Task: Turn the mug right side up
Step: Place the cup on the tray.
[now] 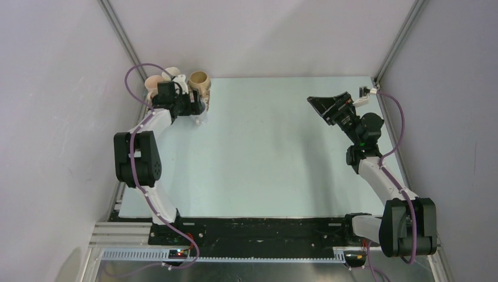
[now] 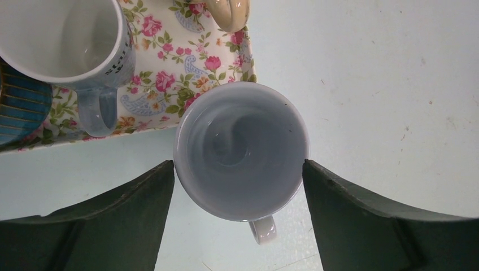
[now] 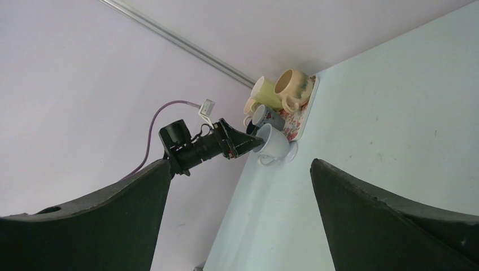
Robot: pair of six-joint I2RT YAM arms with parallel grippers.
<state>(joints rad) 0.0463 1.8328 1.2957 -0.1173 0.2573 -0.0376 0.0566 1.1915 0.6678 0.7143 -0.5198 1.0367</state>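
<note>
The white mug (image 2: 242, 149) stands mouth up on the table, just off the edge of the floral tray (image 2: 192, 62), with its handle (image 2: 264, 230) toward the camera. My left gripper (image 2: 238, 165) straddles it, one dark finger (image 2: 141, 209) against each side of the rim. From the right wrist the mug (image 3: 275, 145) shows upright at the end of my left arm. In the top view the left gripper (image 1: 197, 111) covers most of it. My right gripper (image 1: 326, 101) hangs open in the air at the far right, holding nothing.
The tray holds a grey-blue mug (image 2: 62, 39), a blue striped cup (image 2: 20, 104) and a tan mug (image 1: 199, 80). The tray sits in the far left corner against the wall. Metal frame posts (image 1: 120, 35) run along both sides.
</note>
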